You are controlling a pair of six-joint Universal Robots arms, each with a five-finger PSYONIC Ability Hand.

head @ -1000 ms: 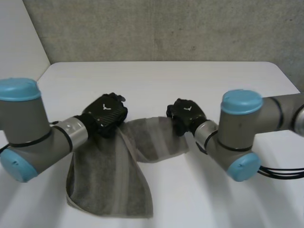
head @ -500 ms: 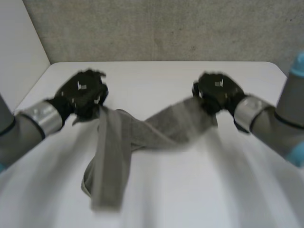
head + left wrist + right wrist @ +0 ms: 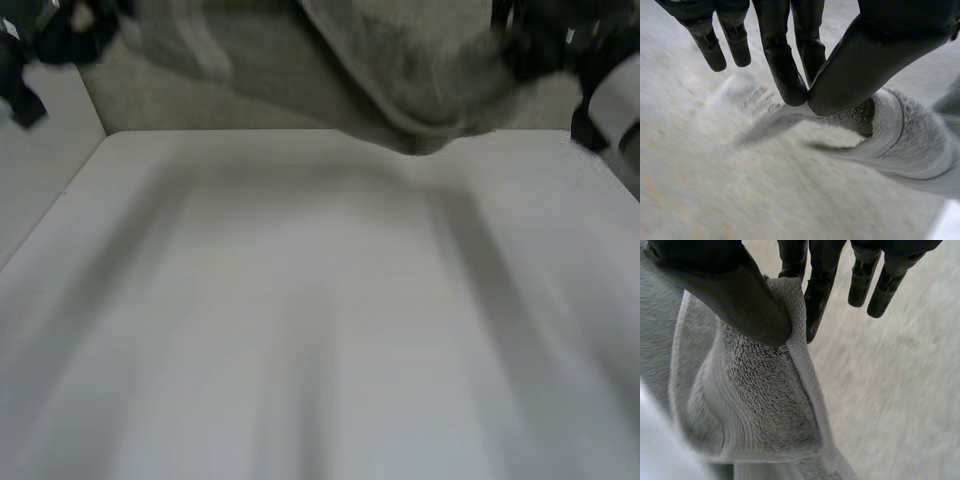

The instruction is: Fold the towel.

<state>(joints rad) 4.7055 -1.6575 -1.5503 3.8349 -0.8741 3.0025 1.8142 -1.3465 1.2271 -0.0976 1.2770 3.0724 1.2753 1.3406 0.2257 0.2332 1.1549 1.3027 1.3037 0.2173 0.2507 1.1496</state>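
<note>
Hanging above the white worktop (image 3: 320,300), the grey terry towel (image 3: 400,70) is pinched at its hem by left hand (image 3: 865,55) and right hand (image 3: 725,285).

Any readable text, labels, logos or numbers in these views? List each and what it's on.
None: no words, numbers or signs can be read.
The towel shows no tag or print on the parts in view.
The left robot hand and right robot hand, each pinching the towel, show black surfaces with a small white mark, too blurred to read.
</note>
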